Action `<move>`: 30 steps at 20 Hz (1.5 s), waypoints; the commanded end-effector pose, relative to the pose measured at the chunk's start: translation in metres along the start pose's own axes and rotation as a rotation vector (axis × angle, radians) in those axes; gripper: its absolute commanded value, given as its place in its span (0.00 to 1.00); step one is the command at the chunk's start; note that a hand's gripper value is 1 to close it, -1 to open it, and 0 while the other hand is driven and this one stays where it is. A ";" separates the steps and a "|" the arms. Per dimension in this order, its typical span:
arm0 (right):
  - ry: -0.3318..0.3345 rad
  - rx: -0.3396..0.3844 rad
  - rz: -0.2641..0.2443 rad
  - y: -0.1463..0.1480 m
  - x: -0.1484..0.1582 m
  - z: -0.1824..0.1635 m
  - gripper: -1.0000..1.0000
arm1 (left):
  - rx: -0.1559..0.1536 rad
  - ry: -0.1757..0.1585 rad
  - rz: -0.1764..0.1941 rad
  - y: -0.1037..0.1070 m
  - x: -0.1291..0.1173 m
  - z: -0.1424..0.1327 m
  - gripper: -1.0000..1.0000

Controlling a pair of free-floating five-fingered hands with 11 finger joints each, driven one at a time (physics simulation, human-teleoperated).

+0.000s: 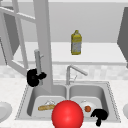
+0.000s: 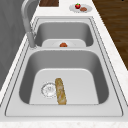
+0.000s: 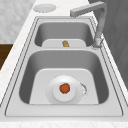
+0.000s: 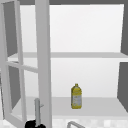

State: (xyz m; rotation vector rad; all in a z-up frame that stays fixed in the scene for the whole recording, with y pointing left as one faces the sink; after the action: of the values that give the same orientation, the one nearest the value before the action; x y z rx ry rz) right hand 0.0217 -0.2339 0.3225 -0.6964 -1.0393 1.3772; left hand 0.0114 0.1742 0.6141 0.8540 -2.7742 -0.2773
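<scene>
My left hand (image 1: 33, 77) is curled round the lower end of the grey handle (image 1: 37, 62) of an open glass cabinet door (image 1: 43, 37); the left hand (image 4: 32, 124) and handle (image 4: 37, 110) also show at the bottom of the upper view. My right hand (image 1: 100, 115) hangs with relaxed fingers over the front right corner of the sink, holding nothing. It is nearest a white plate (image 3: 64, 89) with a small orange-red fruit (image 1: 87, 108) in the right basin. A baguette (image 2: 60, 91) lies in the left basin beside the drain (image 2: 49, 89).
A yellow bottle (image 1: 76, 42) stands on the lower cabinet shelf (image 4: 100, 105). A large red ball (image 1: 67, 114) sits in front of the sink's divider. The faucet (image 1: 72, 72) rises behind the basins. Plates rest on the counter: one bare (image 3: 44, 7), one with food (image 2: 80, 8).
</scene>
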 end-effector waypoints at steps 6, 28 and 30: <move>0.000 0.000 0.000 0.000 0.000 0.000 0.50 | -0.065 -0.056 0.007 0.049 -0.008 0.041 1.00; 0.000 0.000 0.000 0.000 0.000 0.000 0.50 | -0.121 -0.145 0.164 0.153 -0.022 0.064 1.00; 0.000 0.000 0.000 0.000 0.000 0.000 0.50 | -0.124 -0.152 0.177 0.161 -0.024 0.065 1.00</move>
State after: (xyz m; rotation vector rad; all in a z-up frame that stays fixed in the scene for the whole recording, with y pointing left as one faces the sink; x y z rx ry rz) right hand 0.0217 -0.2339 0.3225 -0.6964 -1.0393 1.3772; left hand -0.0727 0.3046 0.6113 0.5759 -2.9062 -0.3974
